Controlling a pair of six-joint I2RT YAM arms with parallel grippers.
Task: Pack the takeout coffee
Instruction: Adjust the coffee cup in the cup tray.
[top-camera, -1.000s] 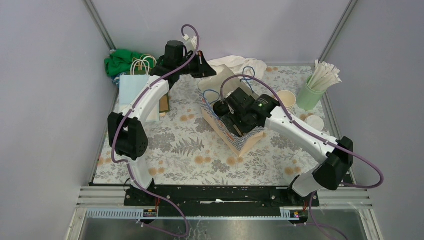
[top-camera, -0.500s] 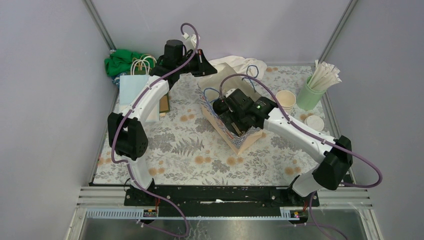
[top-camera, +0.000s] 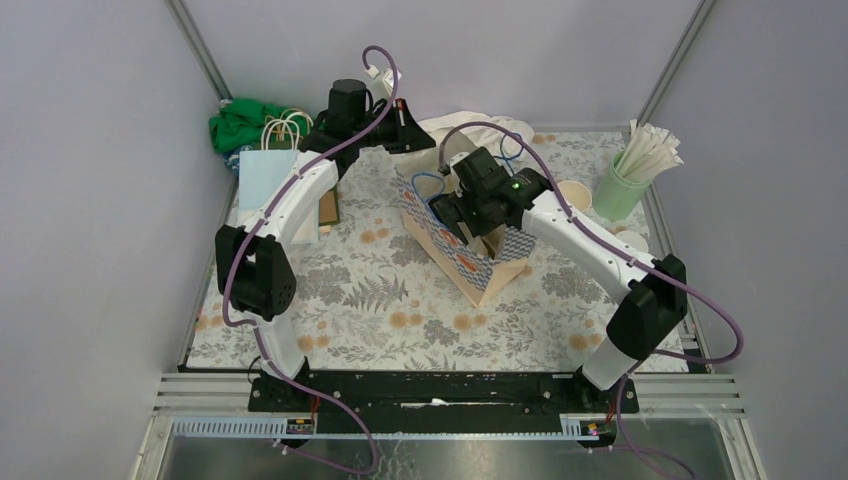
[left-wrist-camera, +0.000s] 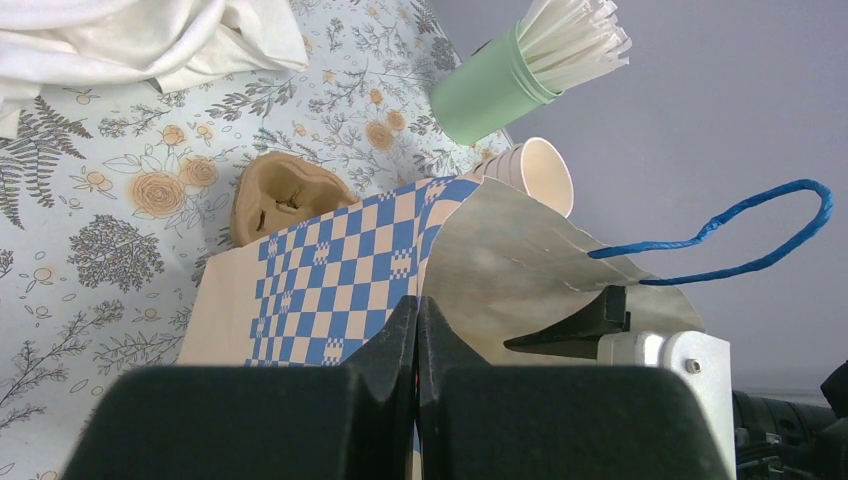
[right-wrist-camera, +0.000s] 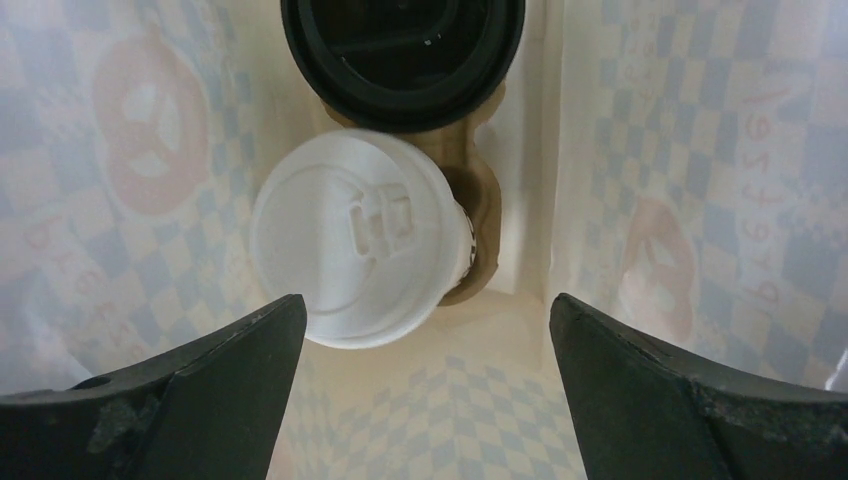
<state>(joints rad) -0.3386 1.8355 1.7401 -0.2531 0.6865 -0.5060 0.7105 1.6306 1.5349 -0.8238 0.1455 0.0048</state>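
Note:
In the right wrist view a takeout coffee cup with a white lid (right-wrist-camera: 355, 235) stands in a brown carrier (right-wrist-camera: 478, 200) at the bottom of the blue-checked paper bag (top-camera: 478, 262). A dark round cup top (right-wrist-camera: 403, 50) sits behind it. My right gripper (right-wrist-camera: 425, 385) hovers open above them, holding nothing; from above it (top-camera: 465, 215) is over the bag mouth. My left gripper (left-wrist-camera: 417, 315) is shut on the bag's rim (left-wrist-camera: 440, 220) at the back (top-camera: 418, 140). An open cream cup (top-camera: 575, 195) stands right of the bag.
A mint-green tumbler of straws (top-camera: 620, 188) and loose white lids (top-camera: 630, 240) are at the right. White cloth (top-camera: 470, 125) lies behind the bag. A light blue bag (top-camera: 265, 175) and green cloth (top-camera: 240, 122) sit back left. The bag's blue handle (left-wrist-camera: 740, 230) arcs up.
My right gripper has drawn toward the back, jaws spread wide, with the white-lidded cup left inside. The left arm has not moved.

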